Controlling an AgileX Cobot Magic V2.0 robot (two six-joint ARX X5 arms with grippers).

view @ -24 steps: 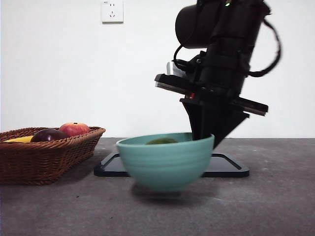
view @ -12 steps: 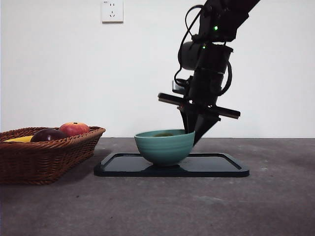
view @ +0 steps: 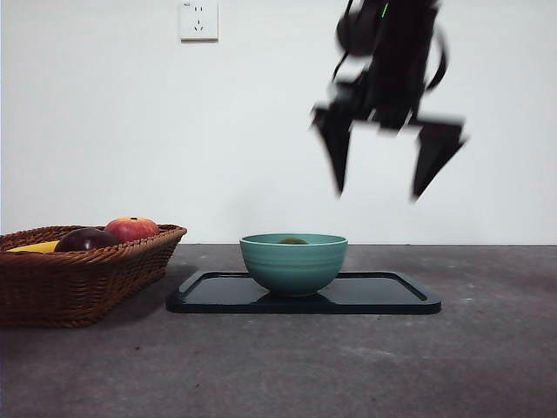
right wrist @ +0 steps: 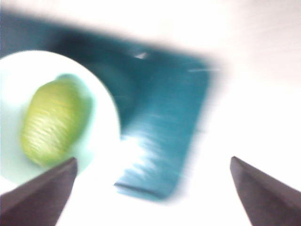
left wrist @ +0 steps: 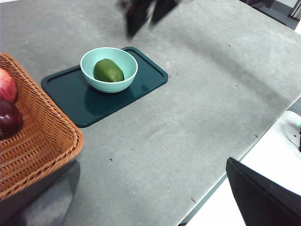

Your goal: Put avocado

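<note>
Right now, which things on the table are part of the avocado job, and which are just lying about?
Part of the job:
avocado, lying in the bowl
teal bowl, standing on the tray
dark tray
right gripper, open, above the bowl

Just lying about:
wicker basket
red apple in the basket
dark purple fruit in the basket

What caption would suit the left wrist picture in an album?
Avocado lies in the teal bowl on the dark tray, right gripper above.

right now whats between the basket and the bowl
A bare strip of table, then the tray's empty near end; the bowl stands on that tray. Left wrist view shows it.
</note>
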